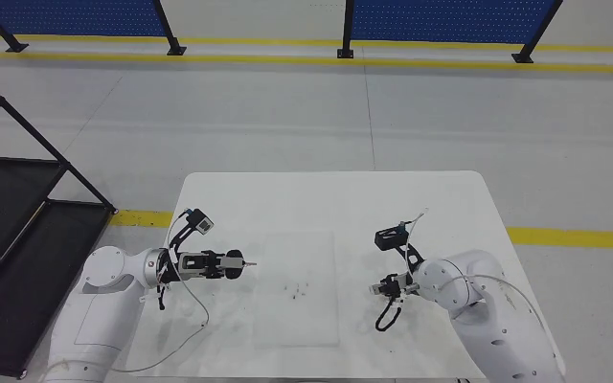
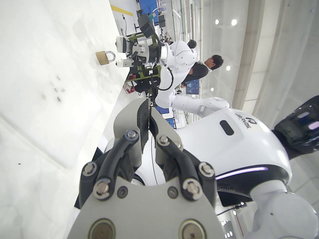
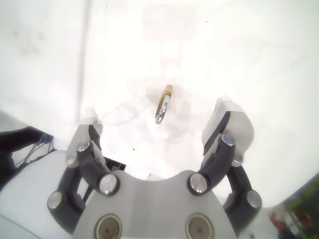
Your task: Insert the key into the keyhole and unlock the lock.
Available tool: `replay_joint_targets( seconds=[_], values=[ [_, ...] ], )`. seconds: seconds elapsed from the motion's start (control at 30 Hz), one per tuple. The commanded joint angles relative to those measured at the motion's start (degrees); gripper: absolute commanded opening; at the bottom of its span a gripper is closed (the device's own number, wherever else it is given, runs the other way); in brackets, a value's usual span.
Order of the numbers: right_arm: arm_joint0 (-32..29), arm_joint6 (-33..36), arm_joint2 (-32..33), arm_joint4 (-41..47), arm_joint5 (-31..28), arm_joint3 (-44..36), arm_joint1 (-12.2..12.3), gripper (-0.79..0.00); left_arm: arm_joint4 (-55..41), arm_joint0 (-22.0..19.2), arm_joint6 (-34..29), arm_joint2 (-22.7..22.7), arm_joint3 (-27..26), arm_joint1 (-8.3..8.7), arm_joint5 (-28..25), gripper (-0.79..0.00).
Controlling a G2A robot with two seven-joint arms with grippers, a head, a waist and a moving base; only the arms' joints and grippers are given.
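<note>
Top view puts the left tool (image 1: 241, 262) out over the left part of the worktop (image 1: 287, 201), aimed across at the other arm. Its fingers are pressed together on a thin sliver that pokes out ahead of the tips, which I take for the key (image 1: 251, 262). Well ahead of this tool, below its pointing line, lies the padlock (image 2: 103, 58), and a wide stretch of bare worktop separates key from lock.

Further right, the right tool (image 3: 158, 113) is by far the nearer to the lock. Its fingers are spread, with nothing in them, and the padlock lies just ahead of the tips, roughly centred in the gap. The lock's long axis runs along this tool's reach: the shackle is toward the tool and the brass body points away from it, down onto the worktop.

The keyhole itself cannot be made out. Judging by that lie, it faces down at the worktop, so the coming move likely turns on the right tool closing on the lock.
</note>
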Motion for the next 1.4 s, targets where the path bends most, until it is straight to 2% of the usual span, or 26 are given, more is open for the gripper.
replay_joint_targets(
  seconds=[0.0,0.27,0.47,0.57,0.93,0.97,1.03,1.07,1.37],
  values=[
    [0.0,0.0,0.0,0.0,0.0,0.0,0.0,0.0,0.0,0.0,0.0,0.0,0.0,0.0,0.0,-0.785],
    [-0.59,-1.66,-0.21,0.55,-0.68,0.53,-0.01,0.0,0.0,0.0,0.0,0.0,0.0,0.0,0.0,-0.785],
    [0.3,0.0,-2.02,0.63,3.71,2.71,0.09,0.0,0.0,0.0,0.0,0.0,0.0,0.0,0.0,-0.785],
    [1.41,0.0,-3.57,1.57,6.41,4.76,0.46,0.0,0.0,0.0,0.0,0.0,0.0,0.0,0.0,-0.785],
    [3.06,0.0,-6.76,1.07,6.41,5.22,2.4,0.0,0.0,0.0,0.0,0.0,0.0,0.0,0.0,-0.785],
    [3.0,0.0,-6.91,1.09,6.41,5.18,2.52,-0.031,0.0,0.0,0.0,0.0,0.0,0.0,0.0,-0.785],
    [2.99,0.0,-7.26,1.2,6.41,5.42,2.75,-0.329,0.0,0.0,0.0,0.0,0.0,0.0,0.0,-0.785],
    [3.04,0.0,-7.55,1.58,6.41,5.5,2.84,-0.413,0.0,0.0,0.0,0.0,0.0,0.0,0.0,-0.785],
    [4.42,0.0,-8.38,3.41,6.41,6.55,3.41,-0.428,0.0,0.0,0.0,0.0,0.0,0.0,0.0,-0.785]
  ],
)
